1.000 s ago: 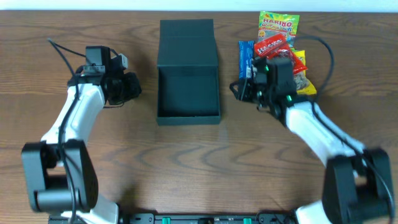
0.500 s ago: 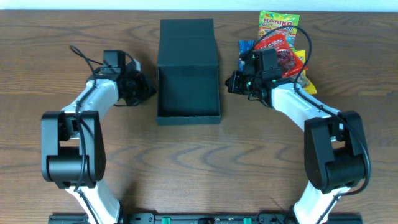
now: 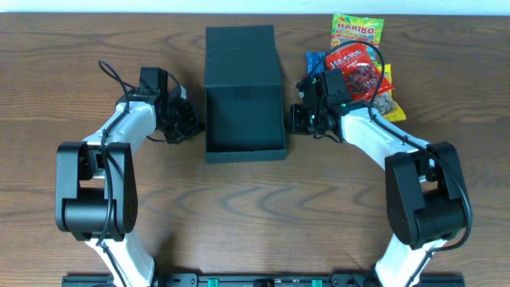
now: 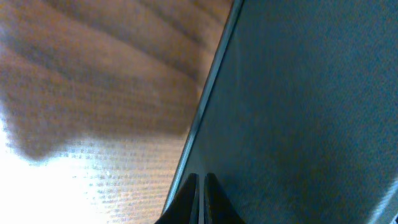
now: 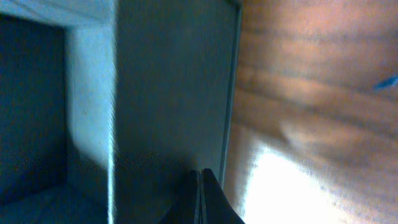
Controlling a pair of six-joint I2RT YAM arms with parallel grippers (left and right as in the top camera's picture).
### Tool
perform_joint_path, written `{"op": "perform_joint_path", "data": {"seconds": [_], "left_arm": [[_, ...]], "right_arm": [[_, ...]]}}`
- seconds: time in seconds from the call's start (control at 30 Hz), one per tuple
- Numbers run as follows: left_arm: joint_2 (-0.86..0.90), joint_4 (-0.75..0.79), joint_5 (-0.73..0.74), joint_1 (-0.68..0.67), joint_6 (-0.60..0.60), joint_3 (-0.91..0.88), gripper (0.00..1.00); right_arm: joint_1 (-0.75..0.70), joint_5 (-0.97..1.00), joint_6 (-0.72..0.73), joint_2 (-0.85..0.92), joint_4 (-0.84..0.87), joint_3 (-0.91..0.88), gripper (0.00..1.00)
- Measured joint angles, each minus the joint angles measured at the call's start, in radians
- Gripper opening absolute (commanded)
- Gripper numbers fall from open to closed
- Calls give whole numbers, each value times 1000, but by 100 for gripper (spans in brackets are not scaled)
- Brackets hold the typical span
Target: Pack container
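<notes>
The dark teal container (image 3: 243, 119) sits open at the table's middle, its flap lid (image 3: 239, 54) laid back behind it. My left gripper (image 3: 196, 124) is shut and empty, its tips against the container's left wall (image 4: 292, 112). My right gripper (image 3: 292, 119) is shut and empty, its tips against the right wall (image 5: 168, 93). The box interior shows at the left of the right wrist view (image 5: 31, 112). Snack packets lie right of the box: a Haribo bag (image 3: 356, 30), a red packet (image 3: 358, 72) and a blue packet (image 3: 314, 70).
A yellow packet (image 3: 387, 96) lies at the right of the snack pile, partly under my right arm. Bare wooden table (image 3: 255, 207) lies in front of the box.
Both grippers moved inward to the container's side walls. The container shifted slightly toward the front.
</notes>
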Motion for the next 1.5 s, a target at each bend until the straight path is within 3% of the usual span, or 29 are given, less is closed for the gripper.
{"op": "perform_joint_path", "data": {"seconds": [0.8, 1.03, 1.23, 1.4, 1.5], "left_arm": [[-2, -182, -58, -13, 130, 0, 6], [-171, -192, -175, -27, 134, 3, 6], [-410, -165, -297, -27, 137, 43, 6], [-426, -150, -323, -27, 138, 46, 9], [-424, -128, -329, -27, 142, 46, 9]], "right_arm": [[69, 40, -23, -10, -214, 0, 1], [63, 166, -23, -229, -202, 0, 1], [-66, 379, -66, -344, -129, 14, 9], [-173, 433, -85, -309, -13, 14, 9], [-220, 440, -95, -289, 55, 14, 3]]}}
